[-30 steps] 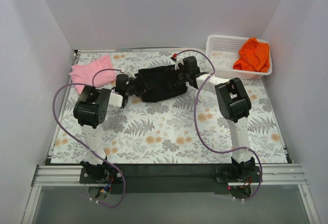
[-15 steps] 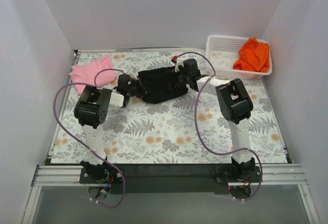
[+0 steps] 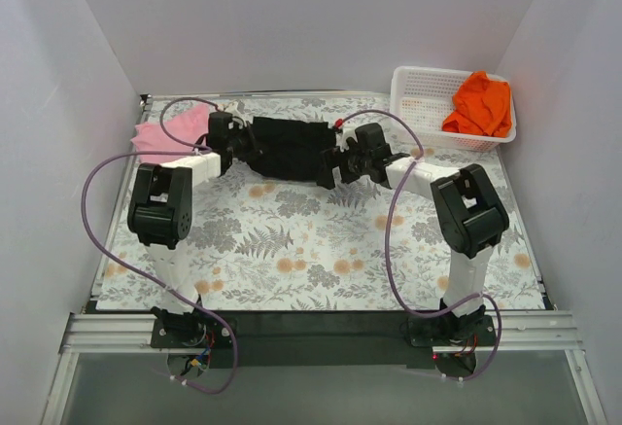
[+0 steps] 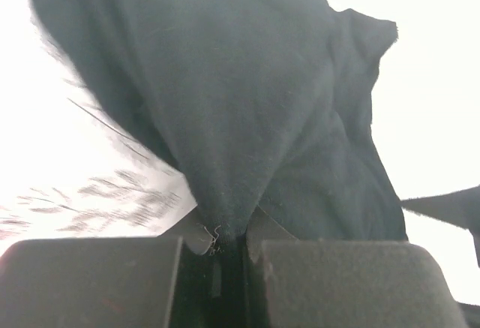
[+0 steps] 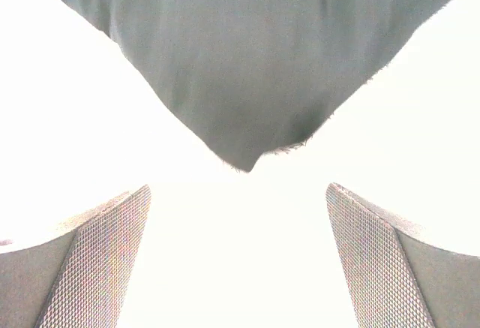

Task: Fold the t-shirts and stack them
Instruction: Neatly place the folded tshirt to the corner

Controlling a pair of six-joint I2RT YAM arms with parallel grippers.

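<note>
The black t-shirt [image 3: 288, 147] lies bunched at the back middle of the table. My left gripper [image 3: 239, 143] is at its left end, shut on a pinched fold; in the left wrist view the black t-shirt [image 4: 247, 103] runs down into the closed left gripper [image 4: 225, 239]. My right gripper [image 3: 337, 163] stands open at the shirt's right end. In the right wrist view a corner of the black t-shirt [image 5: 240, 65] hangs just beyond the open right gripper [image 5: 238, 257], touching neither finger. The pink t-shirt [image 3: 154, 137] lies at the back left. The orange t-shirt [image 3: 478, 102] sits in the basket.
A white mesh basket [image 3: 416, 94] stands at the back right corner. White walls close in the table on three sides. Purple cables loop from both arms over the floral tablecloth [image 3: 311, 250].
My left gripper has shut on the black t-shirt's left end and moved back and left, dragging the cloth with it. My right gripper shifted slightly toward the near side and stays open.
</note>
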